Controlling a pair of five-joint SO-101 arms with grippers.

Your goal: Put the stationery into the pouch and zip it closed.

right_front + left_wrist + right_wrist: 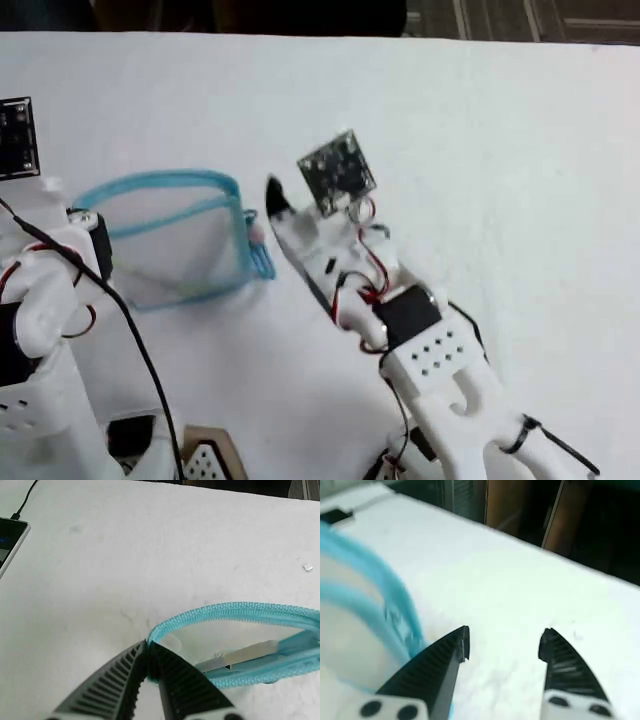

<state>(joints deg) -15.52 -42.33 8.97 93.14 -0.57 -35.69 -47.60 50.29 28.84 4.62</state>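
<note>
The clear pouch (170, 240) with a light blue zipper edge lies left of the table's middle, its mouth gaping. My left gripper (148, 655) is shut on the pouch's zipper end (155, 635), and in the high view it sits at the pouch's left end (88, 225). A slim whitish item (255, 655) shows in the pouch. My right gripper (505, 647) stands open just beside the pouch's blue edge (390, 600), with nothing between its fingers. From above it sits at the pouch's right end (270, 212), next to a small pink bit (257, 235).
A dark flat device (7, 540) with a cable lies on the white table (500, 130) near the left arm. A tiny scrap (307, 568) lies beyond the pouch. Open white surface stretches behind and to the right of the pouch.
</note>
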